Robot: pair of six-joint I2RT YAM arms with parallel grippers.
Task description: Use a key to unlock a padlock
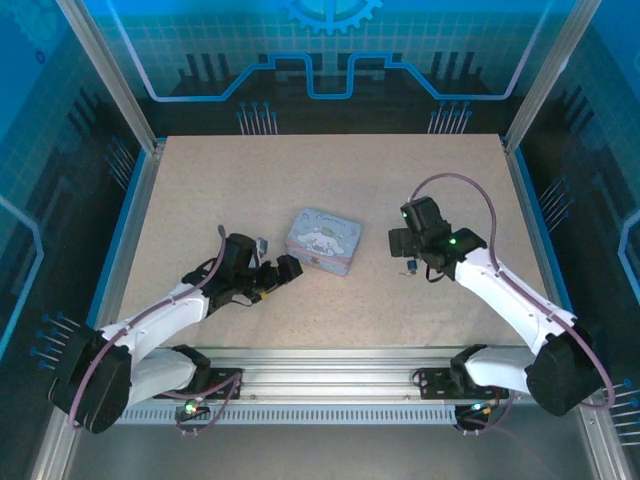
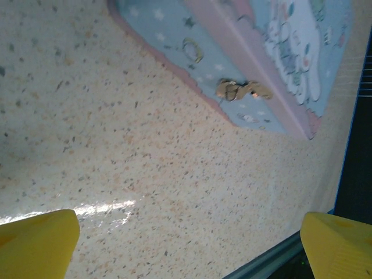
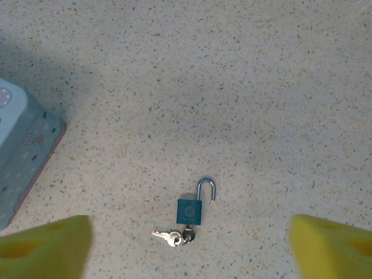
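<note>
Speckled table (image 1: 200, 180) inside blue-walled enclosure. Pale blue tin box (image 1: 325, 240) lying near centre, cartoon lid facing up. Left gripper (image 1: 288, 270) low, just beside box's near-left corner, aimed toward it. Right gripper (image 1: 403, 243) near box's right side, apart from it. Tiny bluish padlock (image 1: 410, 266) resting on table beside right gripper, on its near side.

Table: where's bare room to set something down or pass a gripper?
Free: the whole far half of the table behind the tin box, and the near strip between tin box and base rail. Crowded: the middle band, left gripper by the tin's near-left corner, right gripper open over padlock and key on its right.
</note>
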